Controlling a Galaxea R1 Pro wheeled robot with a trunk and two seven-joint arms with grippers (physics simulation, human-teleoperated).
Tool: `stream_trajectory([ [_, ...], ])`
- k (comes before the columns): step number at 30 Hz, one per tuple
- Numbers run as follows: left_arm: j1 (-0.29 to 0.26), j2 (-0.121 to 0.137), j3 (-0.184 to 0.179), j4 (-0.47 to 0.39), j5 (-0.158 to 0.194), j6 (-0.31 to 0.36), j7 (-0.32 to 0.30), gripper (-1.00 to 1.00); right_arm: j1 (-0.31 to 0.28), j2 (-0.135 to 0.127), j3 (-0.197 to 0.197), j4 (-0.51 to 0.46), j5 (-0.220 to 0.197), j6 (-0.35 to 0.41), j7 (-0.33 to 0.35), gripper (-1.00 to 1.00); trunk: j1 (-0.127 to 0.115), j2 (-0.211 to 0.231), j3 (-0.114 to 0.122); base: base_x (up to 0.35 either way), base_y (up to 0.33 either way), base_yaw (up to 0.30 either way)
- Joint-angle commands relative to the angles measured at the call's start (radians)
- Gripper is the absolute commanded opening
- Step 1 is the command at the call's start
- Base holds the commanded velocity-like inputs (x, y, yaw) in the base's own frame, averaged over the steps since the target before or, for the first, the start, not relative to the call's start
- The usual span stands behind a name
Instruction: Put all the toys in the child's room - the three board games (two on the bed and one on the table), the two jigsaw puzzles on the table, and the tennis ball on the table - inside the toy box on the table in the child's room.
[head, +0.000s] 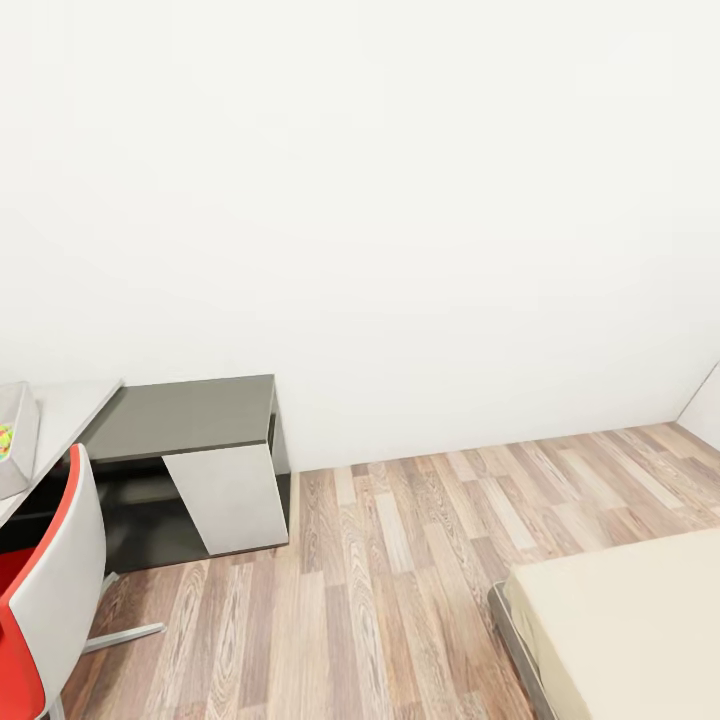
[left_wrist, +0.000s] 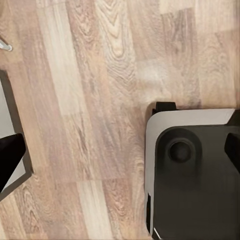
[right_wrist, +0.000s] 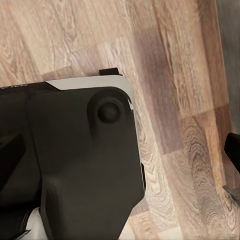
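The table stands at the left of the head view, with a pale grey top (head: 75, 410) joined to a lower dark-grey-topped section (head: 190, 415). On the pale top, cut by the picture's left edge, is the light grey toy box (head: 18, 430), with a patch of colourful print at its side. A corner of the bed (head: 630, 620), beige mattress on a dark frame, lies at the lower right with nothing on the part that shows. My left gripper (left_wrist: 120, 155) and right gripper (right_wrist: 120, 160) hang open over the wooden floor and my own base, holding nothing.
A red and white chair (head: 45, 600) stands in front of the table at the lower left. Wooden floor (head: 400, 560) stretches between table and bed. A plain white wall (head: 400, 200) closes the far side. My dark base (left_wrist: 195, 180) sits under the grippers.
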Motion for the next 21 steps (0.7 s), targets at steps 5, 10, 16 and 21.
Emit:
stream_trajectory([
  [5, -0.001, -0.004, -0.003, 0.001, 0.001, -0.004, 0.003, 1.0, 0.0, 0.0, 0.008, 0.0, -0.007, -0.002, -0.004, 1.0, 0.001, -0.002, -0.002, 0.0, 0.0, 0.0],
  [10, -0.001, -0.005, -0.003, 0.001, 0.001, -0.004, 0.003, 1.0, 0.0, 0.0, 0.008, 0.0, -0.007, -0.002, -0.004, 1.0, 0.001, -0.002, -0.002, 0.0, 0.0, 0.0],
  [16, -0.001, -0.005, -0.003, 0.001, 0.001, -0.004, 0.003, 1.0, 0.0, 0.0, 0.008, 0.0, -0.006, -0.002, -0.004, 1.0, 0.001, -0.002, -0.002, 0.0, 0.0, 0.0],
  [21, -0.001, -0.005, -0.003, 0.001, 0.001, -0.004, 0.003, 1.0, 0.0, 0.0, 0.008, 0.0, -0.006, -0.002, -0.004, 1.0, 0.001, -0.002, -0.002, 0.0, 0.0, 0.0],
])
